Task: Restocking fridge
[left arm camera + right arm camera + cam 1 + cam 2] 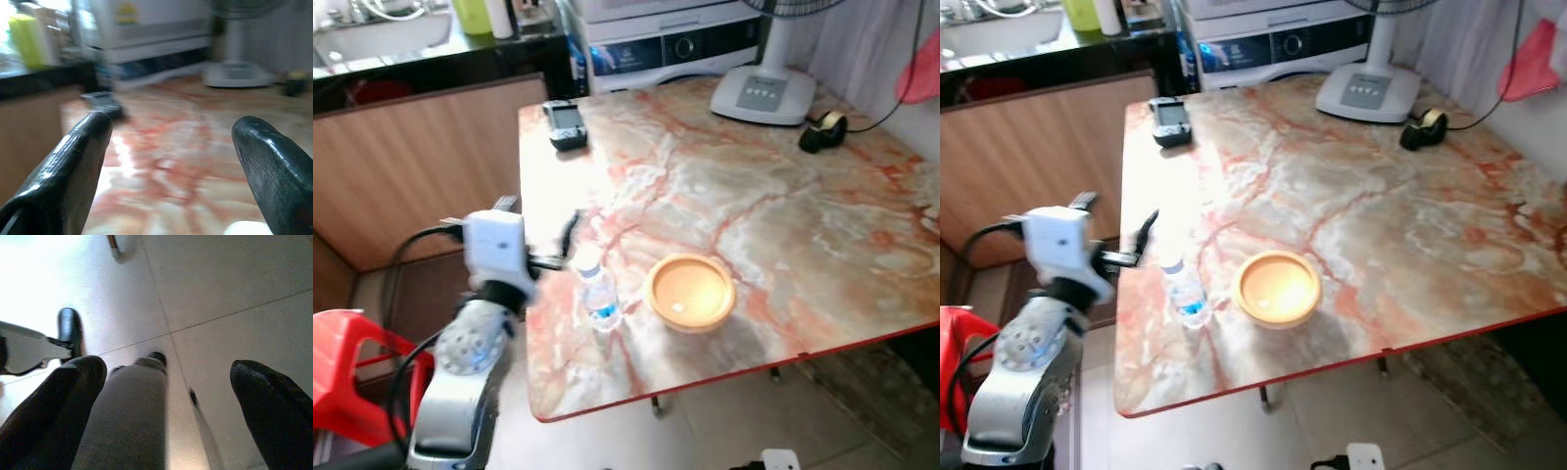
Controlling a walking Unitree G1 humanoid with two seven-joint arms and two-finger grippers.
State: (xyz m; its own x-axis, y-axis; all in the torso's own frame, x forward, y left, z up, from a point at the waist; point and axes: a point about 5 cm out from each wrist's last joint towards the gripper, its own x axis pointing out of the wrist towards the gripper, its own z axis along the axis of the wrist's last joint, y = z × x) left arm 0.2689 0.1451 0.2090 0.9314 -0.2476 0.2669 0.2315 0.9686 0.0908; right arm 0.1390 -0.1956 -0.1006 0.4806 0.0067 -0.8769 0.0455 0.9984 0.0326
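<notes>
Marble-patterned tabletop (773, 225) in pink and cream with a red edge spreads before the robot in the left eye view, and a small clear plastic water bottle (598, 294) with a blue label stands upright near its front left corner. Just beside the bottle sits a round orange-yellow bowl (689, 292); nothing can be made out inside it beyond a pale glint. Farther back on the tabletop lie a dark grey handset (566, 124) near the left edge, the white base of a standing fan (764, 94) and a black tape dispenser (822, 130) with a cable running off to the right. A wooden-fronted kitchen counter (421, 147) with a black top stands beyond the left edge, a white appliance (675, 44) sits behind the table, and a red plastic stool (347, 367) shows at lower left. The silver left arm reaches up at the tabletop's left edge, its left end effector (570, 233) near the bottle but apart from it. In the right eye view the bottle stands between that arm and the bowl. The left wrist view, blurred, looks between two black fingers (73, 166) spread wide, nothing between them, across the marble toward the handset and fan base. The right wrist view shows the right end effector (166, 396) hanging open over a pale tiled floor (234, 293), with a person's grey-trousered leg (132, 416) below.
</notes>
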